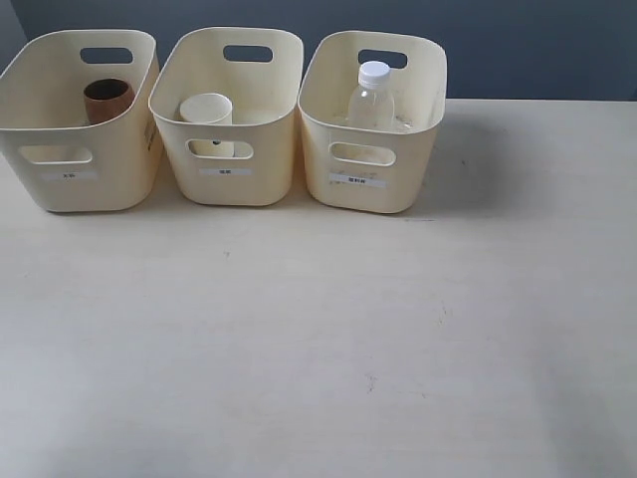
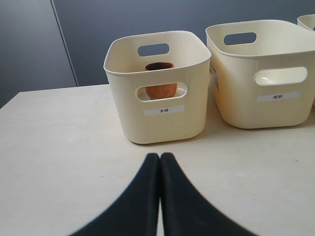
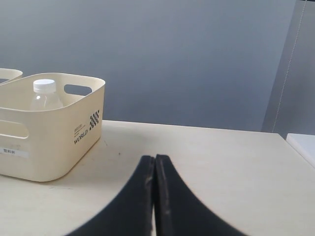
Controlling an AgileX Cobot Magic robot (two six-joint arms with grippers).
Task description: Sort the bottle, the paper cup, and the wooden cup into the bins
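- The left claw (image 2: pixel 160 160) is pressed closed on nothing; the wooden cup (image 2: pixel 160 83) stands upright in the bin (image 2: pixel 157 123) straight ahead of it, nearest this arm.
- The right claw (image 3: pixel 154 162) is likewise closed and empty; the bottle (image 3: pixel 45 96) stands upright in a bin ahead, off to one side.
- Only the exterior view shows the paper cup (image 1: pixel 206 118), binned between them; the bench (image 1: pixel 398 349) holds nothing loose, so sorting looks finished.

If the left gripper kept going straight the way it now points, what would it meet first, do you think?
Most likely the front wall of the left bin, which holds the wooden cup. The left gripper is shut and aimed at it over bare table; the depth is unclear.
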